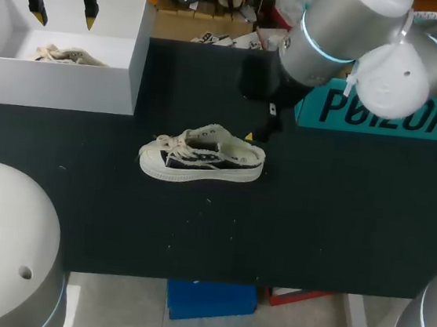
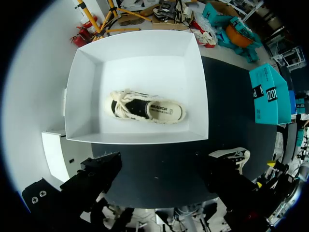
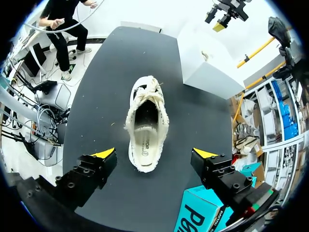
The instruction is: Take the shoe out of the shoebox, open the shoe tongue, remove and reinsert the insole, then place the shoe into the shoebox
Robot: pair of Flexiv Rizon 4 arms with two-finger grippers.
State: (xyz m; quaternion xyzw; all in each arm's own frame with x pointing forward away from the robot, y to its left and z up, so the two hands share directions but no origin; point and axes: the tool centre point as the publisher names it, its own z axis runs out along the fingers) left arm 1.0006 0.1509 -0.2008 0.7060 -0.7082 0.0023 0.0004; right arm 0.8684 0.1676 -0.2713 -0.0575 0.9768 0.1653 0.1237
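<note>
A black-and-cream canvas shoe (image 1: 203,158) lies on its sole on the black table, toe to the left. In the right wrist view this shoe (image 3: 147,121) shows its opening, heel nearest my right gripper (image 3: 154,154). That gripper hangs open above and just behind the heel, touching nothing. In the head view my right gripper (image 1: 260,133) is mostly hidden by its arm. My left gripper (image 1: 62,8) stands open above the white shoebox (image 1: 54,85). A second shoe (image 2: 147,108) lies inside the shoebox (image 2: 87,96), under my left gripper (image 2: 164,176).
A teal box (image 1: 390,112) lies at the table's back right, close to my right arm. The shoebox stands at the back left corner. Bare black table (image 1: 314,222) spreads in front of and to the right of the shoe.
</note>
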